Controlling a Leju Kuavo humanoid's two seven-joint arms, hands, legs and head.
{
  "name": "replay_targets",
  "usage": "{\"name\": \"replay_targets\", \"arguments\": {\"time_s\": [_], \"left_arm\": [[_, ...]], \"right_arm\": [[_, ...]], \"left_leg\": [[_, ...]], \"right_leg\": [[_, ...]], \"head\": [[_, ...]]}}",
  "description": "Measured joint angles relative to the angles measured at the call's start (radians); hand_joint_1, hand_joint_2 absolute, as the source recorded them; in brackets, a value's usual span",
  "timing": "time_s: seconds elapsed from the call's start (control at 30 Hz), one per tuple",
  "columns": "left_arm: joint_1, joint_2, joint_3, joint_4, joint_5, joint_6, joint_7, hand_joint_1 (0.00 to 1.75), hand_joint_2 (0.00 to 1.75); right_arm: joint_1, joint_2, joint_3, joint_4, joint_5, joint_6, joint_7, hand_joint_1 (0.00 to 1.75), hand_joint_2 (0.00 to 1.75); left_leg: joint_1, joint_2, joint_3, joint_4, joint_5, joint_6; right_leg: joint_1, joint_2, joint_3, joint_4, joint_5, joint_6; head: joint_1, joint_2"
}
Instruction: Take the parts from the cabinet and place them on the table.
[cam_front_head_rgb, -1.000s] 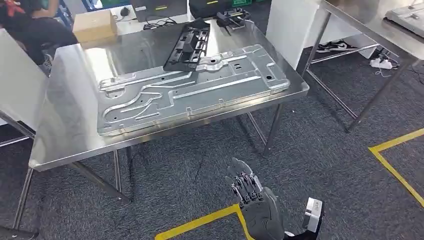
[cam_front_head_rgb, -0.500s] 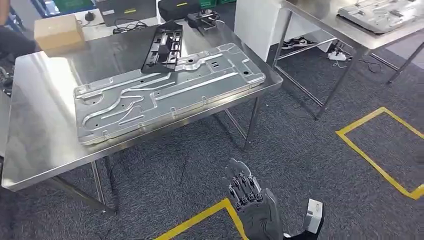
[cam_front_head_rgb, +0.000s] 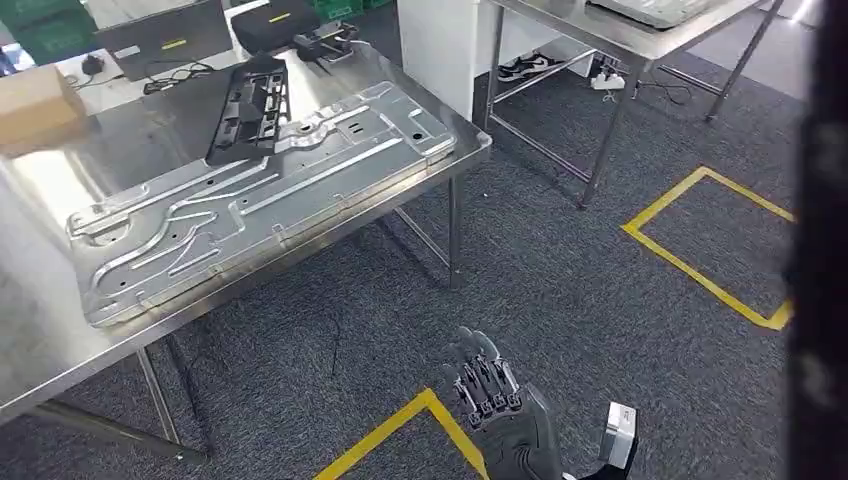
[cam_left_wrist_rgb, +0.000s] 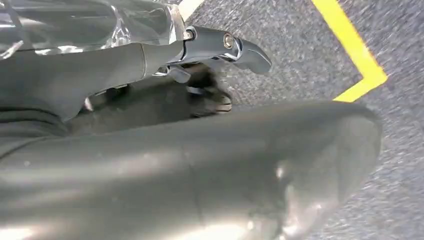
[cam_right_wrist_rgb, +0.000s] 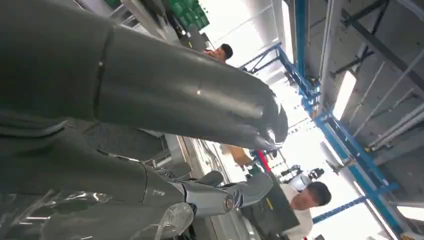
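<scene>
silver stamped panel (cam_front_head_rgb: 250, 195) (black part (cam_front_head_rgb: 248, 110) atop) on steel table (cam_front_head_rgb: 40, 340)

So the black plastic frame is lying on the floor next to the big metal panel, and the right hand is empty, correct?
Not quite. In the head view the black plastic frame is on the steel table, with one end resting over the far edge of the big metal panel, not on the floor. The right hand does hang empty over the carpet.
</scene>
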Motion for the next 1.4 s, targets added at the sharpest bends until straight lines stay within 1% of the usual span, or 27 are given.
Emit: {"name": "replay_targets", "arguments": {"time_s": [0.07, 0.1, 0.17, 0.2, 0.23, 0.3, 0.37, 0.4, 0.43, 0.47, 0.53, 0.57, 0.6, 0.67, 0.7, 0.73, 0.8, 0.9, 0.97, 1.03, 1.07, 1.13, 1.2, 1.23, 1.27, 1.33, 1.4], "left_arm": [[0.004, 0.000, 0.000, 0.000, 0.000, 0.000, 0.000, 0.00, 0.00], [0.005, 0.000, 0.000, 0.000, 0.000, 0.000, 0.000, 0.00, 0.00], [0.003, 0.000, 0.000, 0.000, 0.000, -0.001, 0.000, 0.00, 0.00], [0.002, 0.000, 0.000, 0.000, 0.000, -0.001, 0.000, 0.00, 0.00], [0.000, 0.001, 0.000, 0.000, 0.000, -0.001, 0.000, 0.00, 0.00], [0.000, 0.000, 0.000, 0.000, 0.000, -0.001, 0.000, 0.00, 0.00], [-0.001, 0.001, 0.000, 0.000, 0.000, -0.001, 0.000, 0.00, 0.00], [-0.004, 0.000, 0.000, 0.000, 0.000, -0.001, 0.000, 0.00, 0.00], [-0.006, -0.001, 0.000, 0.000, 0.000, -0.002, -0.001, 0.00, 0.00], [-0.005, -0.001, 0.000, 0.000, 0.000, -0.002, -0.002, 0.00, 0.00], [0.004, -0.002, 0.000, 0.000, 0.001, -0.002, -0.002, 0.00, 0.00], [0.007, -0.001, 0.000, 0.000, 0.002, -0.002, -0.002, 0.00, 0.00], [0.009, -0.001, 0.000, 0.000, 0.005, -0.002, -0.002, 0.00, 0.00], [0.009, -0.002, 0.000, 0.000, 0.009, -0.003, -0.002, 0.00, 0.00], [0.009, -0.002, 0.000, 0.000, 0.010, -0.003, -0.002, 0.00, 0.00], [0.009, -0.001, 0.000, 0.000, 0.011, -0.003, -0.002, 0.00, 0.00], [0.008, 0.001, 0.000, 0.000, 0.011, -0.003, -0.002, 0.00, 0.00], [0.007, 0.001, 0.000, 0.000, 0.011, -0.002, -0.002, 0.00, 0.00], [0.007, 0.001, 0.000, 0.000, 0.012, -0.002, -0.002, 0.00, 0.00], [0.013, 0.001, 0.000, 0.000, 0.016, 0.000, 0.002, 0.00, 0.00], [0.015, 0.001, 0.000, 0.000, 0.018, 0.000, 0.002, 0.00, 0.00], [0.015, 0.001, 0.000, 0.000, 0.019, 0.002, 0.003, 0.00, 0.00], [0.013, 0.003, 0.000, 0.000, 0.026, 0.002, 0.003, 0.00, 0.00], [0.013, 0.004, 0.000, 0.000, 0.027, 0.002, 0.003, 0.00, 0.00], [0.013, 0.005, 0.000, 0.000, 0.029, 0.002, 0.003, 0.00, 0.00], [0.014, 0.005, 0.000, 0.000, 0.030, 0.002, 0.000, 0.00, 0.00], [0.014, 0.006, 0.000, 0.000, 0.034, 0.005, 0.000, 0.00, 0.00]], "right_arm": [[0.002, 0.001, 0.000, 0.006, -0.001, 0.001, 0.000, 0.00, 0.00], [0.003, 0.002, 0.000, 0.009, -0.002, 0.002, 0.000, 0.00, 0.00], [0.004, 0.003, 0.000, 0.013, -0.003, 0.005, -0.002, 0.00, 0.00], [0.003, 0.003, 0.000, 0.014, -0.003, 0.006, -0.003, 0.00, 0.00], [0.003, 0.005, 0.000, 0.015, -0.003, 0.007, -0.003, 0.00, 0.00], [0.003, 0.006, 0.000, 0.017, -0.006, 0.007, -0.005, 0.00, 0.00], [0.005, 0.006, 0.000, 0.020, -0.008, 0.007, -0.005, 0.00, 0.00], [0.006, 0.005, 0.000, 0.021, -0.009, 0.008, -0.005, 0.00, 0.00], [0.006, 0.005, 0.000, 0.022, -0.010, 0.010, -0.008, 0.00, 0.00], [0.006, 0.005, 0.000, 0.023, -0.012, 0.011, -0.011, 0.00, 0.00], [0.008, 0.005, 0.001, 0.031, -0.021, 0.013, -0.016, 0.00, 0.00], [0.012, 0.005, 0.000, 0.034, -0.024, 0.013, -0.019, 0.00, 0.00], [0.018, 0.005, 0.001, 0.037, -0.032, 0.013, -0.023, 0.00, 0.00], [0.024, 0.005, 0.000, 0.042, -0.042, 0.017, -0.034, 0.00, 0.00], [0.024, 0.005, 0.000, 0.045, -0.043, 0.019, -0.037, 0.00, 0.00], [0.025, 0.005, 0.000, 0.047, -0.045, 0.021, -0.040, 0.00, 0.00], [0.025, 0.006, 0.001, 0.054, -0.045, 0.022, -0.043, 0.00, 0.00], [0.031, 0.006, 0.001, 0.062, -0.046, 0.022, -0.044, 0.00, 0.00], [0.031, 0.006, 0.000, 0.063, -0.047, 0.024, -0.048, 0.00, 0.00], [0.029, 0.007, 0.000, 0.069, -0.051, 0.024, -0.051, 0.00, 0.00], [0.030, 0.007, 0.000, 0.072, -0.053, 0.024, -0.055, 0.00, 0.00], [0.035, 0.007, 0.000, 0.077, -0.063, 0.024, -0.064, 0.00, 0.00], [0.040, 0.007, -0.001, 0.083, -0.088, 0.027, -0.083, 0.00, 0.00], [0.043, 0.007, -0.002, 0.084, -0.098, 0.031, -0.091, 0.00, 0.00], [0.047, 0.006, -0.005, 0.087, -0.108, 0.033, -0.102, 0.00, 0.00], [0.058, 0.005, -0.014, 0.091, -0.124, 0.035, -0.117, 0.00, 0.00], [0.073, 0.001, -0.021, 0.094, -0.131, 0.036, -0.124, 0.00, 0.00]], "left_leg": [[0.000, -0.006, -0.048, 0.105, -0.026, 0.001], [0.000, -0.007, -0.038, 0.084, -0.005, 0.004], [-0.001, -0.018, 0.045, -0.083, 0.086, 0.014], [-0.002, -0.047, 0.094, -0.184, 0.128, 0.023], [-0.002, -0.097, 0.115, -0.236, 0.128, 0.031], [-0.007, -0.077, 0.112, -0.241, 0.133, 0.024], [-0.009, -0.058, 0.113, -0.247, 0.141, 0.033], [0.002, -0.042, 0.115, -0.258, 0.152, 0.041], [0.000, -0.036, 0.113, -0.260, 0.155, 0.045], [-0.001, -0.027, 0.111, -0.260, 0.156, 0.050], [-0.004, 0.005, 0.108, -0.259, 0.156, 0.050], [-0.004, 0.019, 0.106, -0.259, 0.156, 0.050], [-0.004, 0.033, 0.106, -0.259, 0.156, 0.050], [-0.002, 0.054, 0.109, -0.258, 0.154, 0.047], [-0.001, 0.065, 0.112, -0.256, 0.151, 0.042], [-0.005, 0.076, 0.113, -0.250, 0.146, 0.034], [-0.013, 0.091, 0.112, -0.244, 0.140, 0.023], [-0.005, 0.120, 0.111, -0.240, 0.137, 0.011], [0.003, 0.033, 0.088, -0.176, 0.083, 0.001], [0.004, 0.002, 0.006, 0.004, -0.006, -0.002], [0.004, -0.003, -0.028, 0.075, -0.026, -0.002], [0.004, -0.006, -0.031, 0.075, -0.004, 0.003], [0.002, -0.022, 0.051, -0.101, 0.095, 0.017], [0.001, -0.065, 0.091, -0.188, 0.133, 0.026], [0.001, -0.103, 0.113, -0.239, 0.135, 0.029], [-0.004, -0.081, 0.108, -0.239, 0.138, 0.019], [-0.003, -0.060, 0.108, -0.246, 0.146, 0.026]], "right_leg": [[0.002, 0.023, -0.006, 0.001, 0.005, -0.001], [0.002, 0.036, -0.007, 0.001, 0.007, 0.000], [0.002, 0.064, -0.006, 0.000, 0.011, 0.003], [0.002, 0.076, -0.006, 0.000, 0.013, 0.006], [0.003, 0.083, -0.009, 0.001, 0.016, 0.010], [0.000, 0.103, -0.019, 0.002, 0.023, 0.021], [-0.003, 0.123, -0.023, -0.005, 0.031, 0.036], [-0.006, 0.101, -0.027, 0.007, 0.024, 0.036], [0.005, 0.049, -0.046, 0.043, -0.008, 0.037], [0.002, 0.026, -0.070, 0.097, -0.044, 0.039], [-0.001, 0.005, -0.153, 0.287, -0.131, 0.047], [-0.002, 0.004, -0.174, 0.339, -0.146, 0.050], [-0.004, 0.002, -0.170, 0.338, -0.134, 0.053], [-0.009, -0.012, -0.088, 0.199, -0.064, 0.056], [-0.009, -0.039, -0.026, 0.092, -0.023, 0.058], [-0.008, -0.094, 0.016, 0.010, -0.017, 0.060], [-0.003, -0.071, 0.012, 0.006, -0.014, 0.033], [0.001, -0.042, 0.005, 0.002, -0.007, 0.013], [0.001, -0.027, 0.001, 0.003, -0.003, 0.006], [0.002, -0.001, -0.007, 0.003, 0.003, -0.003], [0.005, 0.014, -0.010, 0.004, 0.005, -0.006], [0.006, 0.038, -0.012, 0.004, 0.008, -0.007], [0.007, 0.070, -0.010, 0.004, 0.012, -0.004], [0.005, 0.080, -0.010, 0.003, 0.014, -0.001], [0.012, 0.091, -0.016, 0.010, 0.015, 0.002], [0.004, 0.109, -0.023, 0.005, 0.022, 0.012], [0.003, 0.131, -0.031, 0.003, 0.029, 0.024]], "head": [[0.000, 0.000], [0.000, 0.000], [0.000, 0.000], [0.000, 0.000], [0.000, 0.000], [0.000, 0.000], [0.000, 0.000], [0.000, 0.000], [0.002, 0.000], [0.001, 0.000], [0.001, 0.000], [0.001, 0.000], [0.002, 0.000], [0.002, 0.000], [0.002, 0.000], [0.001, 0.000], [0.000, 0.000], [0.000, 0.000], [0.000, 0.000], [0.000, 0.000], [0.000, 0.000], [0.000, 0.000], [0.000, 0.000], [0.000, 0.000], [0.000, 0.000], [0.000, 0.000], [0.000, 0.000]]}}
